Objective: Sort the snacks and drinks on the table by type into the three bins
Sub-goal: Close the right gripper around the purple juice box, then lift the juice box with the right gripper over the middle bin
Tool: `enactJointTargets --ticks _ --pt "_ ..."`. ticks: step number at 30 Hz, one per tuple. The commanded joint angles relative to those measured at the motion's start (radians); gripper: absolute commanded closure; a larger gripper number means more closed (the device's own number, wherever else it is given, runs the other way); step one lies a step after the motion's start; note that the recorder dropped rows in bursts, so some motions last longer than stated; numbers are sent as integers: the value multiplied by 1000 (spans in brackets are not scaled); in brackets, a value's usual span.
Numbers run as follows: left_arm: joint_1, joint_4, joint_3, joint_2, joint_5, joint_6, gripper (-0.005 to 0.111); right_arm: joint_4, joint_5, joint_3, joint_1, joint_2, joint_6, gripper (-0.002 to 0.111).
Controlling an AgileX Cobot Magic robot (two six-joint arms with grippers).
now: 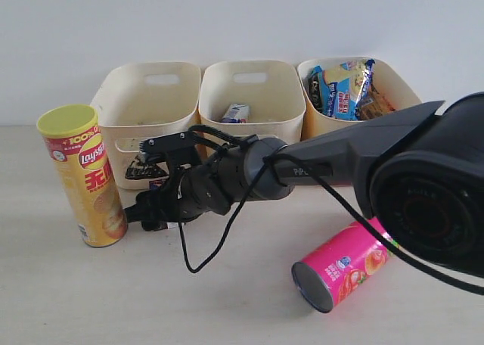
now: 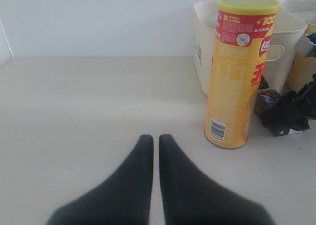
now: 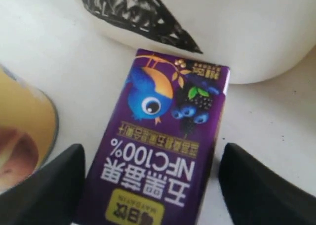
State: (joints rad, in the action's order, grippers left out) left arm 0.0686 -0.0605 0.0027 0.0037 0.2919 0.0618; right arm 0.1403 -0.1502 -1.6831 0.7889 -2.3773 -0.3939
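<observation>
Close beside the bin (image 3: 237, 32), right gripper (image 3: 150, 158) loosely straddles the purple carton (image 3: 168, 111).

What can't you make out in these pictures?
Purple carton: exterior view, almost wholly behind the right arm; right wrist view's edge cuts its end.
Mark on the left bin: exterior view, partly behind that arm; right wrist view, cut off.
Front of the middle bin: exterior view, behind the arm.
Orange-white bag: exterior view, mostly under the blue bag.

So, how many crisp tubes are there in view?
2. The yellow tube stands upright at the left; the pink tube lies on its side at the front right. Others could be hidden.
</observation>
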Motion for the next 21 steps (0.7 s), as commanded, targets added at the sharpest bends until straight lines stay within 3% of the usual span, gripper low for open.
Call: enactJointTargets --ticks 1,5,6,18,21 --pt "3 -2 -3 -4 -7 -8 102 7 -49 5 -3 -4 4 64" --pt "3 -2 -3 -4 -7 -8 102 5 -102 5 -3 -4 4 105" --pt "3 -2 -3 -4 -7 -8 102 5 -120 5 -3 -4 4 108" --pt "3 -2 -3 -4 -7 -8 102 11 -304 15 11 137 112 108" --pt "3 -2 -3 -4 -7 -8 102 11 -275 55 26 188 127 108"
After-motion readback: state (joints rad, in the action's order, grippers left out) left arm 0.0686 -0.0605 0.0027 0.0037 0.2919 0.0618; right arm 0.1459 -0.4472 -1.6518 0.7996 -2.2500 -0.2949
